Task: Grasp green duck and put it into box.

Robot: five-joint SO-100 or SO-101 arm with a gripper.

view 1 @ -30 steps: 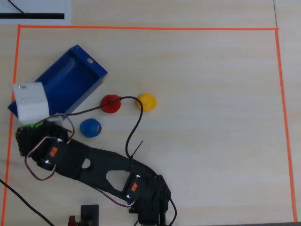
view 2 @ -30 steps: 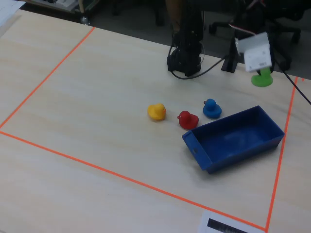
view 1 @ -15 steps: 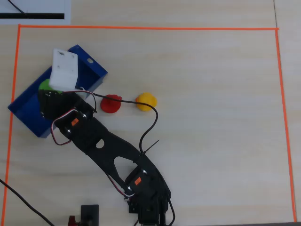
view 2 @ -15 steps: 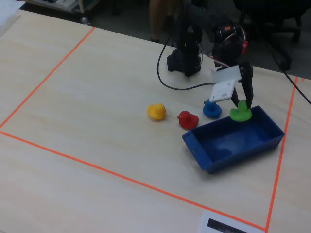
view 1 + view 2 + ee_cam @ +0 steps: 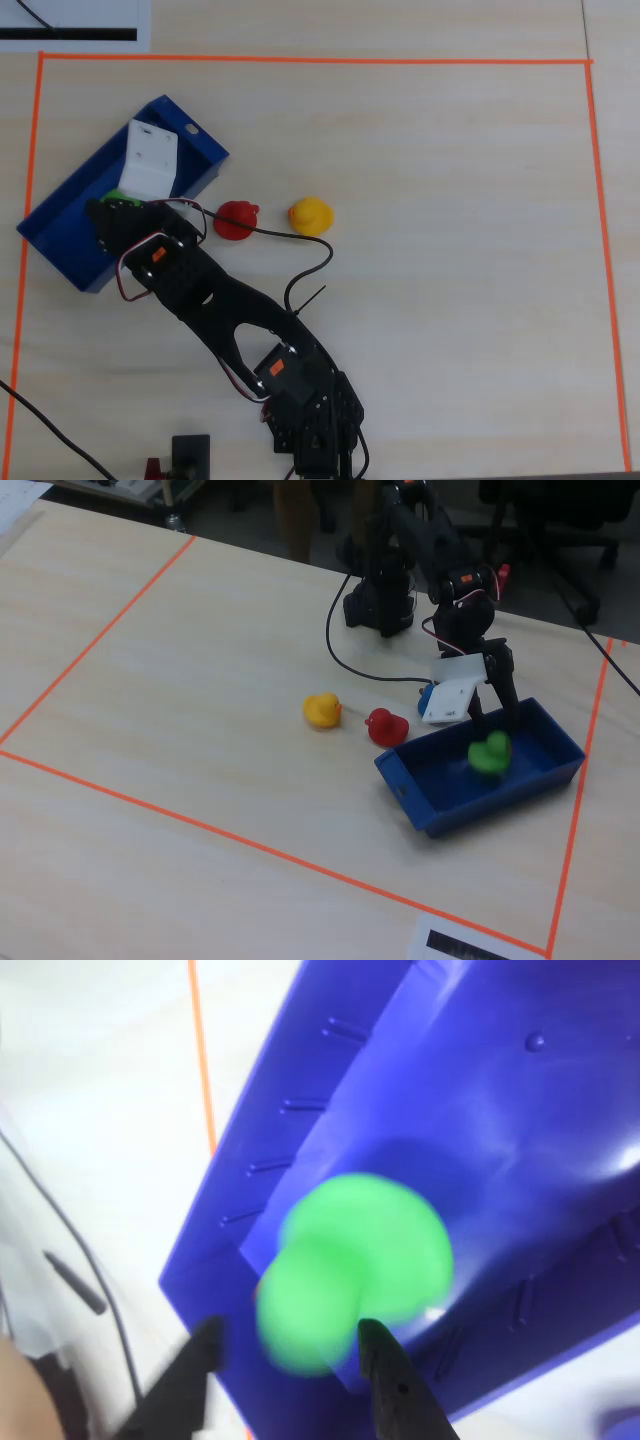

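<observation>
the green duck (image 5: 489, 752) lay inside the box (image 5: 440, 810), near the table's orange-taped edge. the gripper (image 5: 496, 714) hung over it, jaws apart and empty. a red duck (image 5: 384, 726) and yellow duck (image 5: 321, 710) sat outside on the table.

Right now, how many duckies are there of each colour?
Green duck: 1, over the blue box
Red duck: 1
Yellow duck: 1
A bit of blue shows behind the white gripper part; it is a duck.
Total: 4 ducks
</observation>
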